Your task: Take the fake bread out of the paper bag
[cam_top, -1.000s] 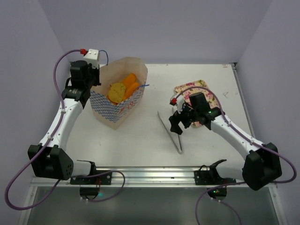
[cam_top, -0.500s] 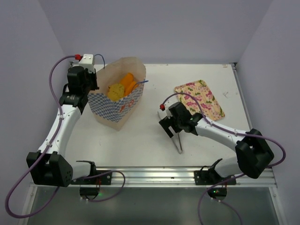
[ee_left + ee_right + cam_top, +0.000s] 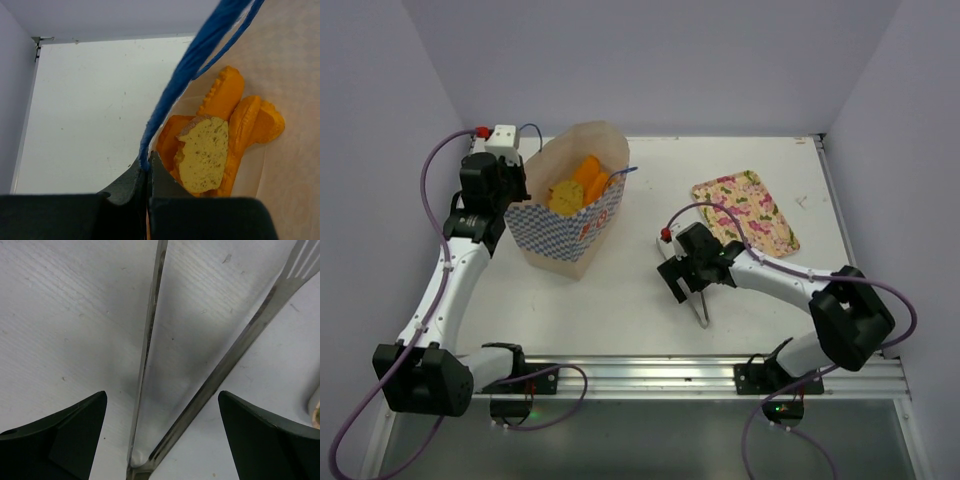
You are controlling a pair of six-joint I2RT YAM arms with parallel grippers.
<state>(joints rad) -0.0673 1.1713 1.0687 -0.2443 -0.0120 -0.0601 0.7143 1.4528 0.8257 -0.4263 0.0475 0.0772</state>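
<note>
The paper bag (image 3: 575, 225), cream-tan with a blue checkered band, stands at the table's left with its mouth open. The fake bread (image 3: 582, 183) lies inside it: orange ridged loaves and a tan bun (image 3: 202, 152). My left gripper (image 3: 502, 192) is shut on the bag's blue cord handle (image 3: 182, 75). My right gripper (image 3: 680, 280) is open and low over the metal tongs (image 3: 692, 285). Its fingers (image 3: 65, 432) stand on either side of the tongs' two arms (image 3: 150, 340) near the hinge.
The pink floral tray (image 3: 745, 212) lies at the back right of the white table (image 3: 620, 300), beyond the right arm. The purple walls close the workspace at the back and both sides.
My right gripper has come down over the tongs. My left gripper has shifted slightly, holding the bag's blue cord handle, and the bag has tilted a little.
</note>
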